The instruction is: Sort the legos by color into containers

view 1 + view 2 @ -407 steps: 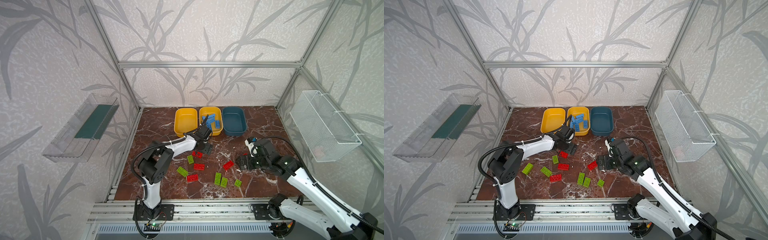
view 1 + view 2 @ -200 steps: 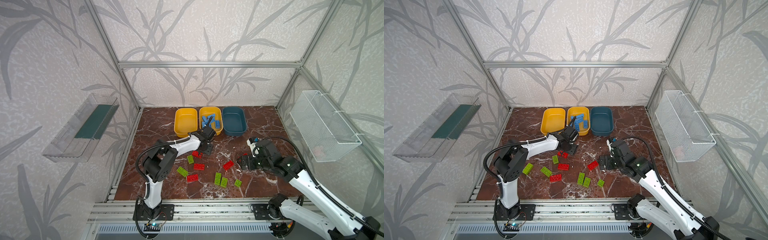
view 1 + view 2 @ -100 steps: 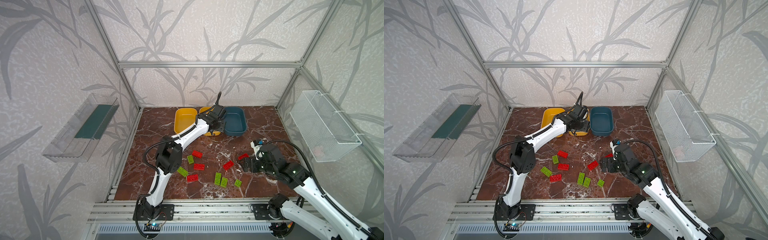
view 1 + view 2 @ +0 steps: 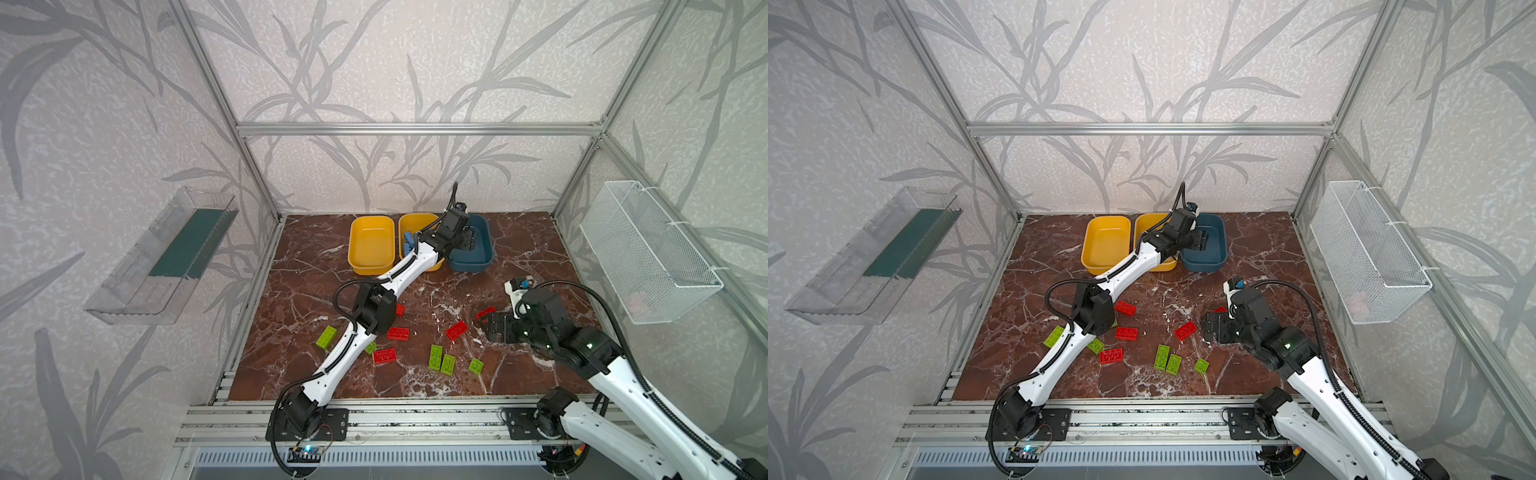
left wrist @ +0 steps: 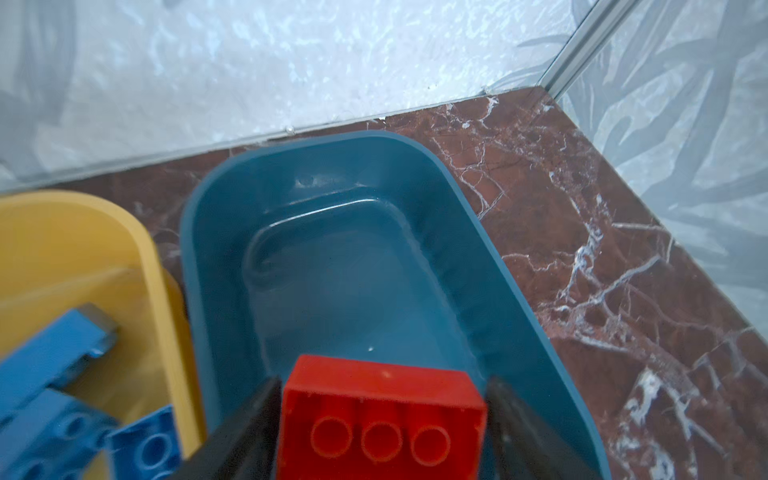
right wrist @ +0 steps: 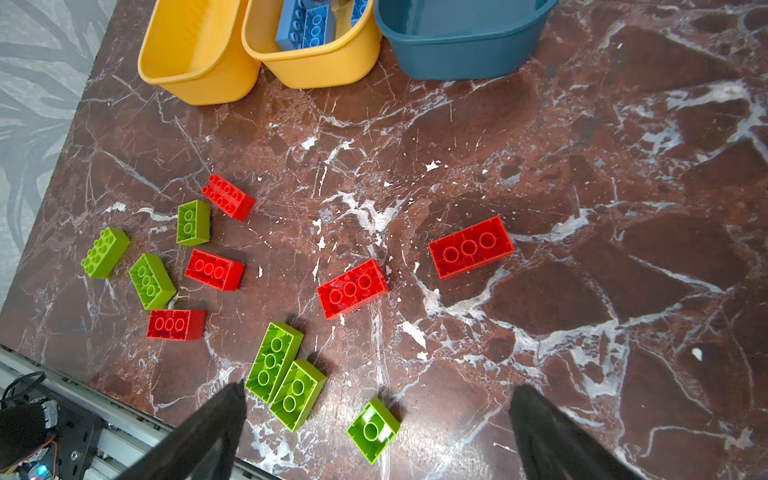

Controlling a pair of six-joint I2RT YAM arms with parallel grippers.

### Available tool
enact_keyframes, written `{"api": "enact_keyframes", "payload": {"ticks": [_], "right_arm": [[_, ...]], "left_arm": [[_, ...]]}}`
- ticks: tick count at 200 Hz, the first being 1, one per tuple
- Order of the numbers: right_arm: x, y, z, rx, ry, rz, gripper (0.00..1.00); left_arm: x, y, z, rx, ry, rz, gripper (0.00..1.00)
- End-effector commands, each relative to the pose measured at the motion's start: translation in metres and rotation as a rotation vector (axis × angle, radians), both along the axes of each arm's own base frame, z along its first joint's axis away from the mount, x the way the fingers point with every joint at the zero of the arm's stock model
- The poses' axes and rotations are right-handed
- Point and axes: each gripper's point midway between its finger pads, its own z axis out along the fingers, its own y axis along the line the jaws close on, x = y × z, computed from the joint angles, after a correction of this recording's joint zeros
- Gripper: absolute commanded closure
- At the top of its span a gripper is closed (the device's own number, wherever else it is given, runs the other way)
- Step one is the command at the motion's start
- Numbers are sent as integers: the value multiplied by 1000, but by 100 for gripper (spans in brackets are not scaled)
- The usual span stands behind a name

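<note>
Bare floor (image 4: pixel 457 291) between scattered legos (image 4: pixel 456 330) and containers (image 4: pixel 371 245), left arm (image 4: pixel 411 266) across it.

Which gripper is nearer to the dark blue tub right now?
Left. The left gripper hangs directly over the dark blue tub, a red brick between its fingers. The right gripper hovers open above the loose bricks on the table, well short of the tub.
</note>
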Motion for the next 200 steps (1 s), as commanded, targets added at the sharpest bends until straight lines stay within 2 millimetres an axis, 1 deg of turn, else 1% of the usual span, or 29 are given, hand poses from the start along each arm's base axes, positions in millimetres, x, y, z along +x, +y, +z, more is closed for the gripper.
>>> {"api": "enact_keyframes", "payload": {"ticks": [1, 15, 25, 39, 41, 48, 58, 68, 69, 84, 87, 91, 98, 99, 106, 107, 110, 111, 112, 120, 121, 122, 123, 127, 131, 161, 178, 183, 200], "right_arm": [[5, -7, 3, -3, -19, -44, 1], [7, -11, 1, -13, -17, -67, 1], [7, -12, -1, -17, -15, -79, 1], [8, -13, -4, -20, -8, -86, 1], [8, -13, -5, -21, -5, -87, 1], [8, -13, -7, -23, 2, -93, 1], [8, -14, -11, -30, 18, -101, 1], [9, -14, -16, -37, 36, -108, 1], [9, -14, -17, -38, 37, -109, 1], [11, -15, -25, -52, 62, -126, 1], [11, -16, -27, -57, 70, -131, 1], [12, -17, -30, -65, 78, -137, 1], [14, -17, -34, -77, 91, -147, 1], [14, -17, -34, -78, 92, -148, 1], [16, -18, -39, -92, 103, -160, 1], [17, -18, -40, -93, 104, -161, 0], [18, -19, -42, -100, 108, -168, 0], [18, -20, -43, -102, 110, -170, 0], [18, -20, -43, -103, 110, -172, 0], [21, -21, -50, -117, 124, -185, 2], [22, -21, -50, -119, 126, -187, 2], [22, -21, -51, -119, 126, -189, 3], [22, -21, -51, -120, 127, -190, 3], [24, -22, -55, -124, 134, -196, 4], [25, -22, -57, -126, 139, -203, 5], [34, -20, -74, -99, 168, -252, 10], [41, -20, -82, -64, 174, -306, 14], [43, -20, -85, -51, 177, -318, 15], [51, -18, -92, -17, 193, -351, 18]], "left_arm": [[7, -15, 48, -126, -95, -27, 3], [2, -20, 61, -147, -105, -48, 1], [-2, -21, 76, -153, -122, -55, 1], [-10, -19, 92, -140, -131, -64, 1], [-12, -18, 99, -142, -135, -64, 1], [-17, -14, 110, -138, -138, -62, 1], [-23, -7, 119, -127, -135, -47, 1], [-31, 3, 134, -116, -142, -19, 1], [-32, 4, 137, -117, -145, -16, 1], [-47, 30, 140, -87, -132, 46, 1], [-49, 36, 146, -92, -137, 61, 1], [-54, 44, 138, -80, -122, 81, 1], [-65, 60, 140, -80, -120, 115, 1], [-66, 62, 144, -86, -122, 120, 1], [-78, 79, 136, -83, -109, 154, 1], [-79, 81, 132, -79, -103, 159, 1], [-85, 88, 138, -92, -107, 171, 1], [-87, 90, 134, -88, -100, 174, 1], [-89, 92, 136, -93, -101, 177, 1], [-106, 110, 125, -96, -80, 204, 1], [-107, 111, 127, -101, -83, 208, 1], [-109, 113, 120, -92, -73, 210, 1], [-111, 115, 123, -98, -77, 212, 1], [-120, 124, 112, -93, -58, 224, 1], [-129, 133, 110, -99, -52, 237, 1], [-189, 191, 67, -56, 17, 317, 1], [-220, 217, 48, -16, 31, 345, 1], [-229, 224, 51, -23, 23, 354, 1], [-252, 246, 37, -4, 40, 377, 1]]}}
